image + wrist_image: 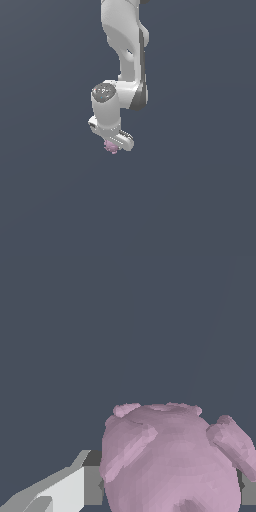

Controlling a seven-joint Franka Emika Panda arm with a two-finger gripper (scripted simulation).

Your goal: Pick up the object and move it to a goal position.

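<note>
The white Franka arm's gripper [114,145] is pinching the small, lumpy pinkish-purple blob [111,147] [172,461], which is sitting directly between its grey-padded fingers [92,483] just below the wrist, over the plain dark grey ground [200,200].

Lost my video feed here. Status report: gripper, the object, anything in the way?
Gripper shut on the pinkish-purple blob. Blob between the fingers, filling the wrist view. Nothing else in sight around the arm.
</note>
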